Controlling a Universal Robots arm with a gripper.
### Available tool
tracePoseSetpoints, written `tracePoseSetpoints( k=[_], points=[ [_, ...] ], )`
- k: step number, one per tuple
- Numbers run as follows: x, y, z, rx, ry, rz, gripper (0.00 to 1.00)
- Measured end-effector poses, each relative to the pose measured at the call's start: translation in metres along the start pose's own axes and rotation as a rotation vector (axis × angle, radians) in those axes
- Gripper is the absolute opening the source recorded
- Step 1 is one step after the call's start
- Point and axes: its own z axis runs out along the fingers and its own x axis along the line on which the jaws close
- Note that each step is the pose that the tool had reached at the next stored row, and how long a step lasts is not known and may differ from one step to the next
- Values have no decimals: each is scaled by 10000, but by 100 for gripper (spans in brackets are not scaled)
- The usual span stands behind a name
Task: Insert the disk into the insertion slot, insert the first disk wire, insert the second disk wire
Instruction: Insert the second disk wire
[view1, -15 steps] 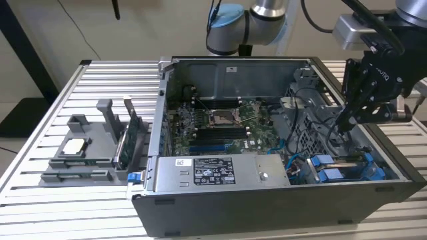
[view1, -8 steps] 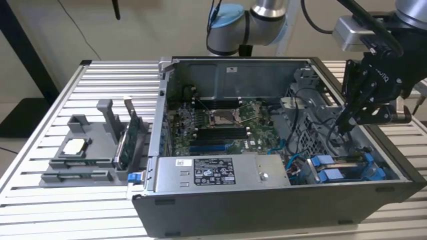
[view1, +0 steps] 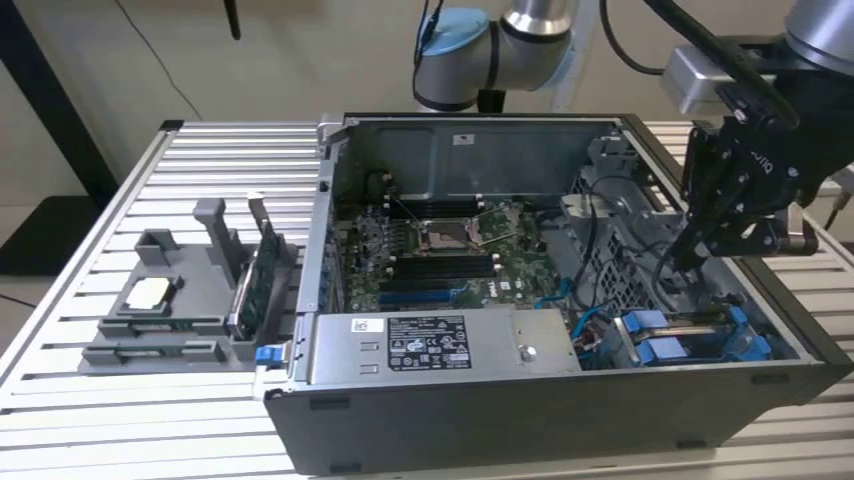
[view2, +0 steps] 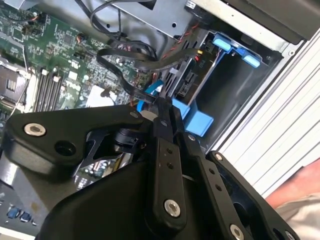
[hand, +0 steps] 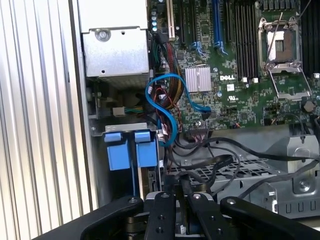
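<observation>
The hand (view1: 681, 262) hangs inside the case at about three o'clock; whether it grips a wire, I cannot tell. The disk (view1: 667, 335) sits in the insertion slot (view1: 741, 345). Loose black cables (hand: 220, 160) nearby could snag.

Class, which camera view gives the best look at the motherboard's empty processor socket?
The first wrist view: the processor socket lies unobstructed, its metal frame plain. The exterior view shows it small, mid-board. In the second wrist view it is cut off at the edge.
</observation>
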Motion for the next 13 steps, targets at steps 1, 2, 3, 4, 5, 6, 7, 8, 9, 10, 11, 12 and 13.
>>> tracePoseSetpoints(
  k=[1, 2, 3, 4, 5, 6, 7, 8, 9, 10, 11, 12, 13],
  points=[
    [4, 0, 9, 1, 1, 0, 16],
    [7, -1, 20, 0, 1, 1, 16],
    [10, -1, 30, 1, 1, 0, 16],
    [12, -2, 40, 1, 1, 0, 16],
    [16, -2, 50, 1, 1, 0, 16],
    [19, -2, 59, 1, 0, 0, 16],
    [23, -3, 68, 1, 1, 0, 16],
    [26, -3, 75, 2, 1, 1, 16],
    [30, -4, 84, 1, 1, 2, 16],
    [34, -4, 91, 2, 2, 2, 16],
    [38, -5, 98, 1, 3, 1, 16],
    [43, -6, 107, 2, 2, 0, 16],
    [47, -7, 115, 1, 0, 0, 16]
  ],
)
